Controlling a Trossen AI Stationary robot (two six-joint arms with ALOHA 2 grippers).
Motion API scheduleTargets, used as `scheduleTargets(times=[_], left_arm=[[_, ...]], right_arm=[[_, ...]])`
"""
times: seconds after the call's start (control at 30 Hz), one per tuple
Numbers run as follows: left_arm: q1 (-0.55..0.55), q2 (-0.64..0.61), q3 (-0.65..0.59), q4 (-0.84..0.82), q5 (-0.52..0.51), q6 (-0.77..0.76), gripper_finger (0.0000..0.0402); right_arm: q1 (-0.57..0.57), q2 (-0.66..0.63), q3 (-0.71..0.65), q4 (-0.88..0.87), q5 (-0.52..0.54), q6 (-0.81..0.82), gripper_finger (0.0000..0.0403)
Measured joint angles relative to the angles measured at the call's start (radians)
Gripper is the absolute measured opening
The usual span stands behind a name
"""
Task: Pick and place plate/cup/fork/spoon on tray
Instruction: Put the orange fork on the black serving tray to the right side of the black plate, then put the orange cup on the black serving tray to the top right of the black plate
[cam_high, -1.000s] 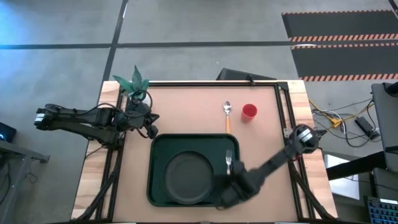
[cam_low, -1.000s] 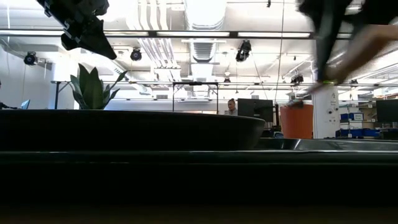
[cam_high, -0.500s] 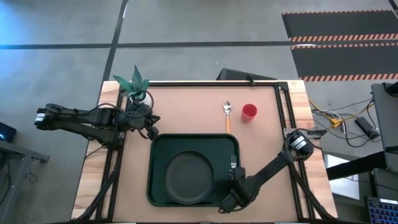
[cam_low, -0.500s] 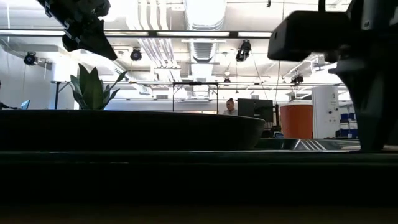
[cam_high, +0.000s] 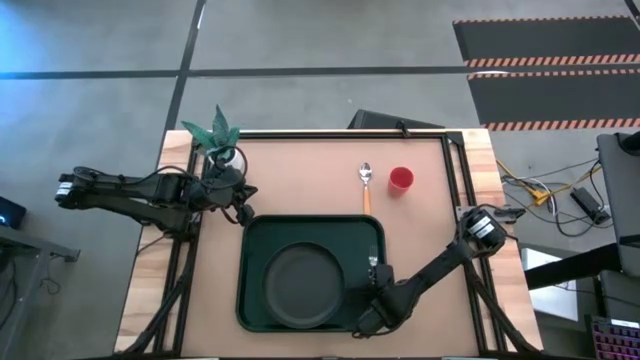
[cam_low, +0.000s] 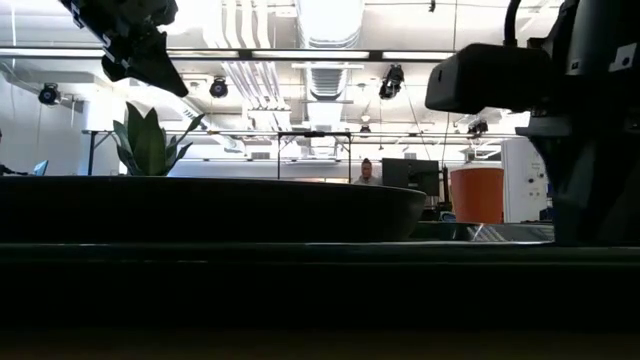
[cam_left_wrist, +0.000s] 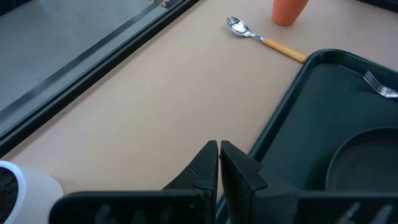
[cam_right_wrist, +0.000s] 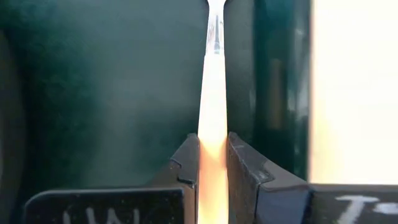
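The dark green tray (cam_high: 250, 300) lies at the table's near middle with the dark plate (cam_high: 303, 283) lying on its floor. My right gripper (cam_high: 374, 300) is low over the tray's right side, shut on the orange-handled fork (cam_high: 374, 266), whose silver head points toward the far edge. The spoon (cam_high: 366, 185) and the red cup (cam_high: 401, 180) rest on the table beyond the tray. My left gripper (cam_left_wrist: 219, 158) is shut on nothing and hangs above the table by the tray's far left corner. My right gripper pinches the fork's orange handle (cam_right_wrist: 212, 155) between its two fingers (cam_right_wrist: 186, 163), well back from the head. The fingers come steeply from above and lie across the handle. The fork lies about level, low over the tray floor between plate and right rim; whether it rests there I cannot tell.
A white pot with a green plant (cam_high: 218, 135) stands at the far left corner, close to my left arm. Black rails (cam_high: 455, 170) run along the table's edges. Bare tabletop (cam_high: 300, 175) lies between the plant and the spoon.
My right gripper has gone down into the tray's right side with the fork, still shut on the handle. The fork, which hung tilted high above the tray, now lies low and about level beside the plate.
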Motion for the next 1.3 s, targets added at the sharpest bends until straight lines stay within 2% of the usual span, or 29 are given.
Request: scheduleTargets(times=[0.6, 0.8, 0.9, 1.17, 1.3], left_arm=[[0.0, 0.018, 0.0, 0.055, -0.012, -0.003, 0.0], [0.0, 0.033, 0.0, 0.058, -0.012, -0.004, 0.0], [0.0, 0.034, 0.0, 0.058, -0.012, -0.004, 0.0], [0.0, 0.03, 0.001, 0.056, -0.011, -0.004, 0.0], [0.0, 0.032, 0.002, 0.056, -0.011, -0.004, 0.0]], right_arm=[[0.006, 0.001, -0.013, 0.032, 0.019, -0.075, 0.0037], [0.006, 0.005, 0.004, 0.036, 0.014, -0.097, 0.012], [0.006, 0.006, 0.016, 0.024, 0.015, -0.109, 0.0145], [0.0, -0.048, 0.078, -0.11, 0.017, -0.175, 0.0139], [-0.038, -0.115, 0.133, -0.267, 0.151, -0.254, 0.013]])
